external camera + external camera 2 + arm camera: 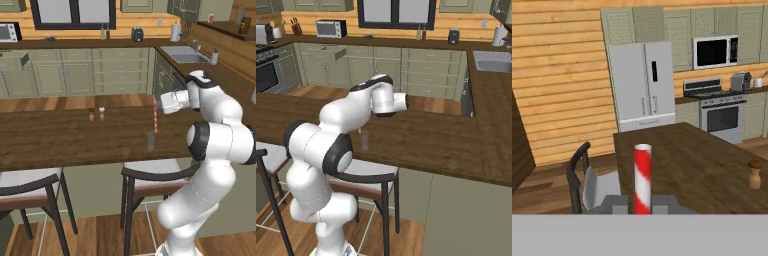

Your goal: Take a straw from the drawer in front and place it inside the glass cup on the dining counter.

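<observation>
Right base view: glass cup (364, 140) faint, straw (359, 130) mostly arm-hidden.

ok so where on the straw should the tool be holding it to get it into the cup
Near its top end, coming from the side. The straw hangs upright, red-and-white striped, pinched by the shut tool at its upper end. That leaves the long lower part free to go down into the glass cup, which stands on the dining counter about below its tip.
</observation>
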